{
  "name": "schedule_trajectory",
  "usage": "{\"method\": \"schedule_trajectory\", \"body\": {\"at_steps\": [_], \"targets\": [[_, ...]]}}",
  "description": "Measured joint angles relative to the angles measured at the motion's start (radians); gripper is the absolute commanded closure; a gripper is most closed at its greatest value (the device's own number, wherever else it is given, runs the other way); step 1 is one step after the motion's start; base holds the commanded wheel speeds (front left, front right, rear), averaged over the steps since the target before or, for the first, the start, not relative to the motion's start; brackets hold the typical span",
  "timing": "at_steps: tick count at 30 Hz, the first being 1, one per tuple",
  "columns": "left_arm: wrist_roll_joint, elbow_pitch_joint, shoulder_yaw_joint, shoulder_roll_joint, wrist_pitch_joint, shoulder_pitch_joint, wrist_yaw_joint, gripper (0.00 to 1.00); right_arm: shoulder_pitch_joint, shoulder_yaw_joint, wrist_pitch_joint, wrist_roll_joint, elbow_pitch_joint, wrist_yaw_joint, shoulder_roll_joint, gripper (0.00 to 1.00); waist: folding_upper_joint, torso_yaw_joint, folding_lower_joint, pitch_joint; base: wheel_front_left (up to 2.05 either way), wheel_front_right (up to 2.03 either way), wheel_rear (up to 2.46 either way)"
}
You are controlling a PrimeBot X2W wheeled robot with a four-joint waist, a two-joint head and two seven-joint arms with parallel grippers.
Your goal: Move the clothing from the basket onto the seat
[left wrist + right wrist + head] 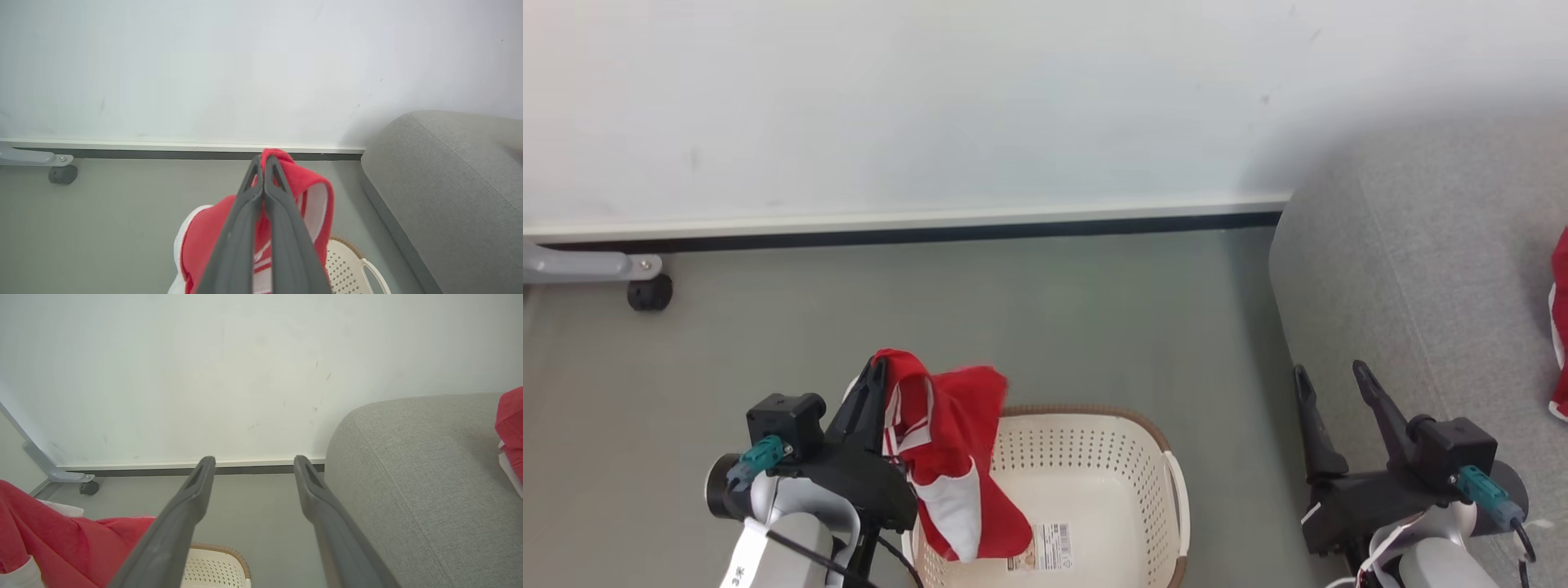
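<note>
Here the left end effector, its two long dark fingers pinched together, holds the bright red soft garment with white trim lifted over the left part of the cream-white perforated plastic basket. The right end effector stands wide and empty near the edge of the light grey upholstered seat.

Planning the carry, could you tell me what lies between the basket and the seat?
Bare grey floor separates the basket and the seat, in the head view.
</note>
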Motion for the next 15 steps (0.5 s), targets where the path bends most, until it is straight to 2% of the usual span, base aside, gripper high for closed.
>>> {"method": "schedule_trajectory", "body": {"at_steps": [15], "targets": [[0.003,-0.236,-0.003,-0.001,0.0,0.04,-0.001,1.0,0.059,0.014,0.019,0.001,-0.051,-0.008,0.002,0.0,0.0001,-0.001,0.0002,-0.064,0.0,0.0,0.0]]}}
